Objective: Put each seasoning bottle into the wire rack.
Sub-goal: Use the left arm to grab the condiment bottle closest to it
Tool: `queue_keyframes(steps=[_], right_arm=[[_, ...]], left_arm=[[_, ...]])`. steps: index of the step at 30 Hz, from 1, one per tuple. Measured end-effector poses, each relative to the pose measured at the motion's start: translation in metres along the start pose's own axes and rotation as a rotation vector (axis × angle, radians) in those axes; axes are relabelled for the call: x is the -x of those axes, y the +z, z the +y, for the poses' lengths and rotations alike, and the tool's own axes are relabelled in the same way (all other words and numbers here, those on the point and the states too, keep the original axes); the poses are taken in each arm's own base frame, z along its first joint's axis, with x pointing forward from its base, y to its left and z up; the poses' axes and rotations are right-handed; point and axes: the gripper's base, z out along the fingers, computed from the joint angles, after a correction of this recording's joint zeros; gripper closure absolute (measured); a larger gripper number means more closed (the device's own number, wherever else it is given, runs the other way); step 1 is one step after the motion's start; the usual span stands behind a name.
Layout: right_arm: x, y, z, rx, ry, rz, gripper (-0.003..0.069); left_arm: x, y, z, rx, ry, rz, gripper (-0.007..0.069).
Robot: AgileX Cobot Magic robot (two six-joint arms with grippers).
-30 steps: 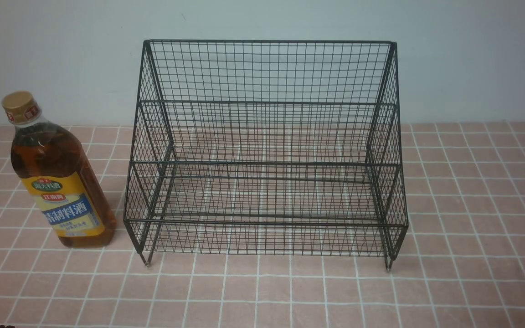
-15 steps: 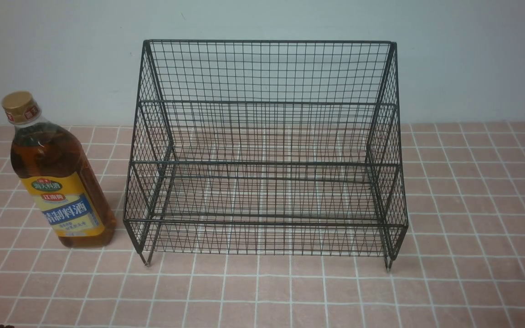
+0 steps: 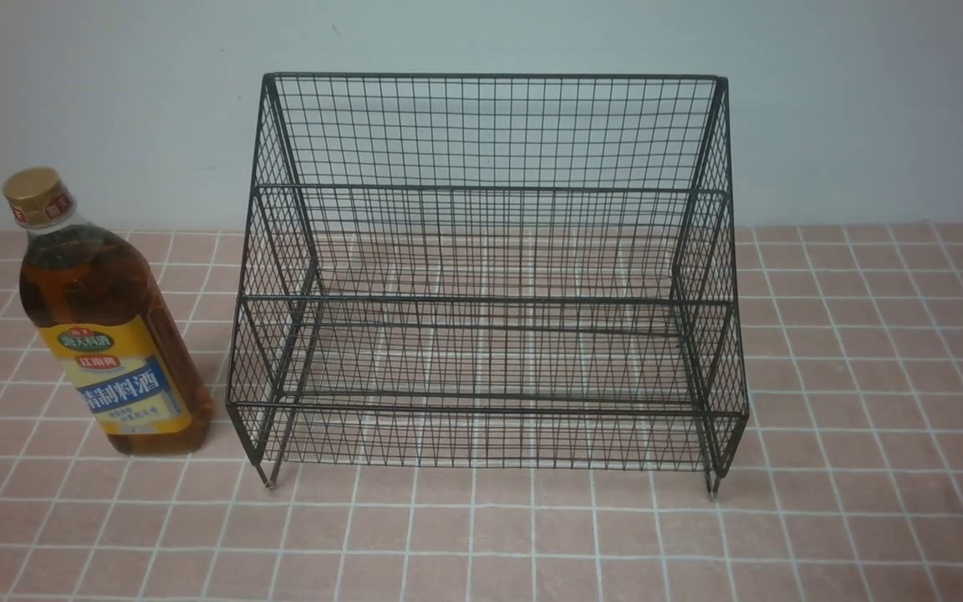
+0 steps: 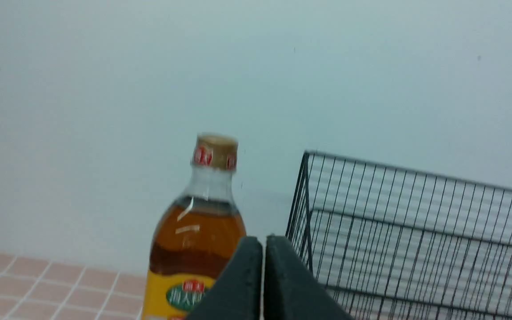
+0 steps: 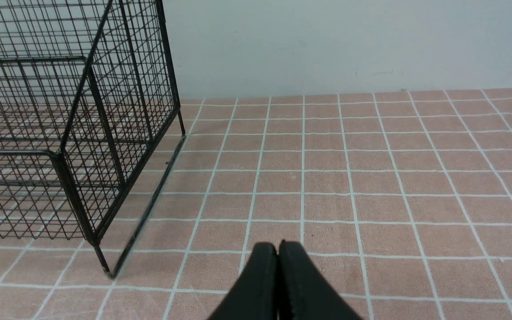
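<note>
Only a small dark shape at the bottom left edge of the front view has slipped out of sight since the earlier frames. The tall clear plastic seasoning bottle [image 3: 109,334] of amber liquid and the large black wire-mesh rack [image 3: 490,188] stand exactly as they did.

The left pincer [image 4: 263,240] has its jaws pressed together on nothing. The bottle stands upright ahead of it and apart from it, on the pink tiled tabletop [image 3: 866,418], just beside the rack's left end and outside it. The right pincer [image 5: 278,246] is likewise closed and empty, with the rack's right end ahead of it toward the robot's left.

The slight blur in the left wrist view suggests that arm is moving. Still, the task looks barely begun, and the left jaws must open before any grasp.
</note>
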Motion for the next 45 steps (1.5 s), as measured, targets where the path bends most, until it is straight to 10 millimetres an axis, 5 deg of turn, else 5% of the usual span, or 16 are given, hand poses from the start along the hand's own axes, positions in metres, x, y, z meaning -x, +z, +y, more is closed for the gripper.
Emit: queue_keyframes(steps=[6,11,18,23,26,33,45], right_arm=[[0.0,0.0,0.0,0.0,0.0,0.0,0.0671],[0.0,0.0,0.0,0.0,0.0,0.0,0.0671],[0.0,0.0,0.0,0.0,0.0,0.0,0.0671],[0.0,0.0,0.0,0.0,0.0,0.0,0.0671],[0.0,0.0,0.0,0.0,0.0,0.0,0.0671],[0.0,0.0,0.0,0.0,0.0,0.0,0.0671],[0.0,0.0,0.0,0.0,0.0,0.0,0.0671]], left_arm=[[0.017,0.0,-0.001,-0.006,-0.005,-0.186,0.0631],[0.013,0.016,0.001,0.024,0.023,-0.107,0.0631],[0.027,0.073,-0.006,0.039,0.083,0.054,0.0605],[0.03,0.111,-0.007,0.049,0.092,0.11,0.0503],[0.029,0.134,-0.008,0.054,0.096,0.146,0.0348],[0.027,0.17,-0.008,0.075,0.082,0.181,0.0123],[0.017,0.205,-0.001,0.144,0.109,0.229,0.0095]])
